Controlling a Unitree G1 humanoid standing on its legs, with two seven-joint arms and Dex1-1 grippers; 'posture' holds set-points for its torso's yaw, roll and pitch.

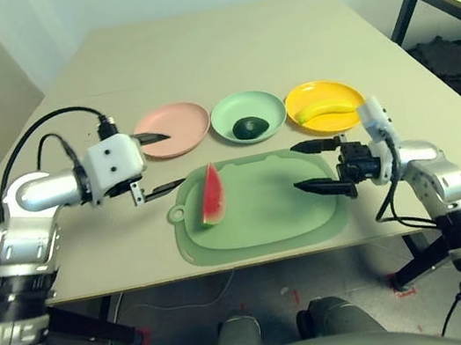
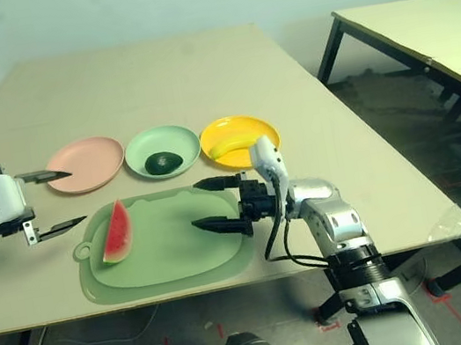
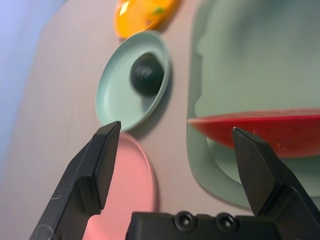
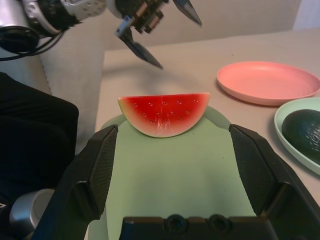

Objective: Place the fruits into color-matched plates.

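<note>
The red watermelon wedge [image 1: 211, 195] stands on its green rind on the left part of the large green mat [image 1: 260, 212]. Behind the mat lie three plates in a row. The pink plate [image 1: 171, 130] holds nothing. In the mint green plate [image 1: 222, 117] sits the dark avocado [image 1: 249, 127]. On the yellow plate [image 1: 300, 102] lies the banana [image 1: 324, 109]. My left gripper [image 1: 160, 162] is open, just left of the watermelon, between the pink plate and the mat's corner. My right gripper [image 1: 297, 167] is open over the mat's right side and points at the watermelon [image 4: 164, 113].
The mat has a small ring tab [image 1: 177, 212] on its left edge. Bare tan tabletop [image 1: 209, 51] stretches behind the plates. A second table [image 2: 420, 32] stands off to the right across a gap. The near table edge runs just in front of the mat.
</note>
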